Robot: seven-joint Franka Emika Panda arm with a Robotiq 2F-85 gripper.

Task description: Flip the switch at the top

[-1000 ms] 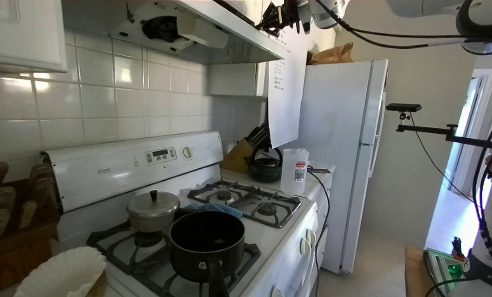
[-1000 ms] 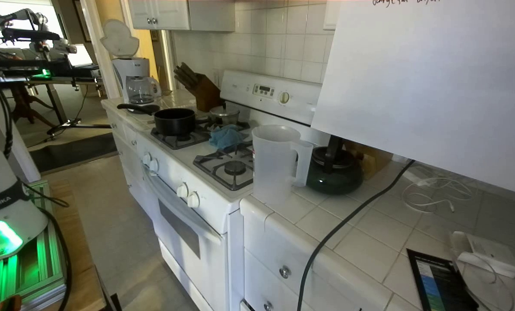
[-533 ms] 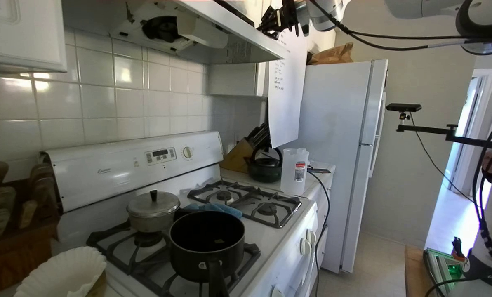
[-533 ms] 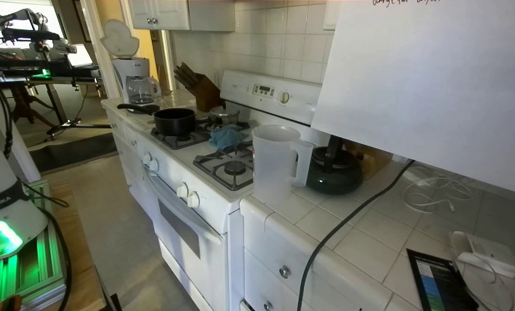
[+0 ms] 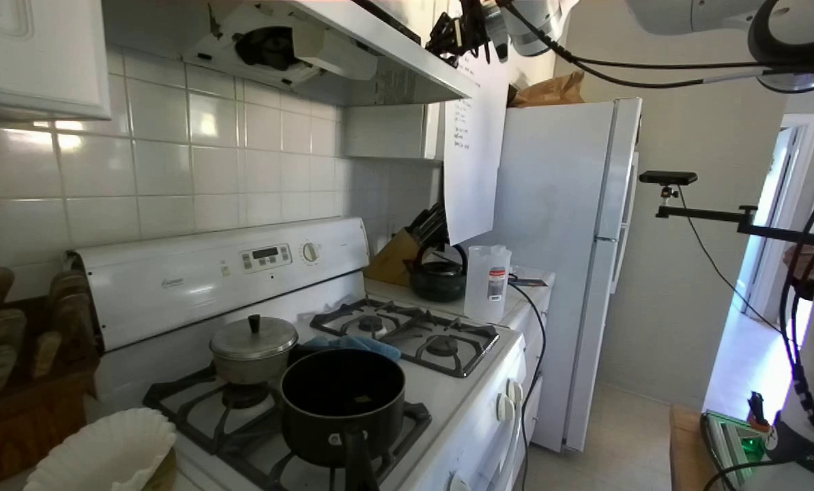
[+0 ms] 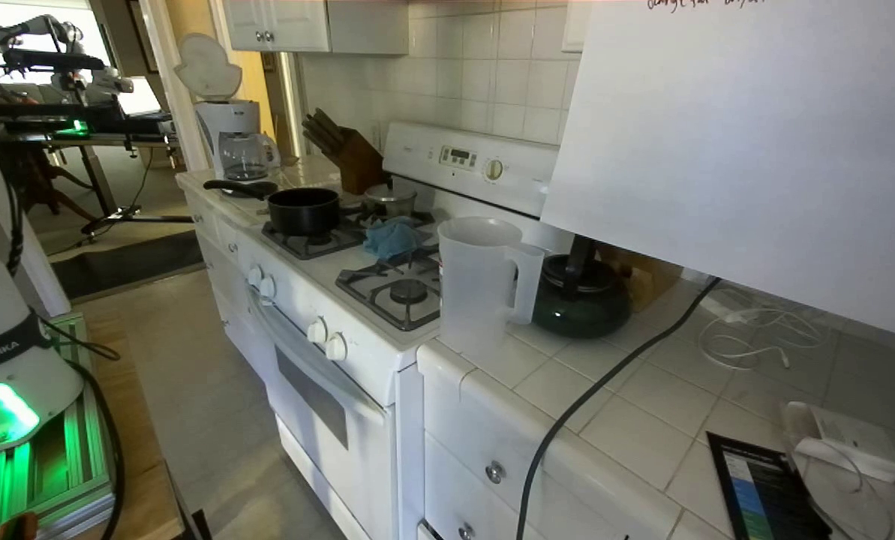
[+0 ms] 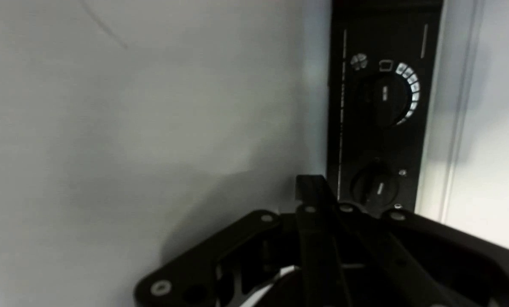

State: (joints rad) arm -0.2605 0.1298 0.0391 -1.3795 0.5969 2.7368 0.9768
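A black control panel runs down the wrist view, with two round black rotary switches on it. The upper knob has a pale pointer line and an arc of white marks. The lower knob carries a short line, with two small dots to its right. Which one the task calls the switch, I cannot tell. My gripper is shut with nothing between its fingers; its tips appear just left of the lower knob, and contact cannot be judged. In an exterior view the gripper is at the front edge of the range hood.
Below the hood stands the stove with a black pot and a lidded pot. A paper sheet hangs beside the hood, near the fridge. On the counter are a plastic pitcher and a kettle.
The arm and gripper have shifted slightly in the exterior view, and the arm's cable hangs a little lower. A dark shape has appeared at the far left edge of an exterior view.
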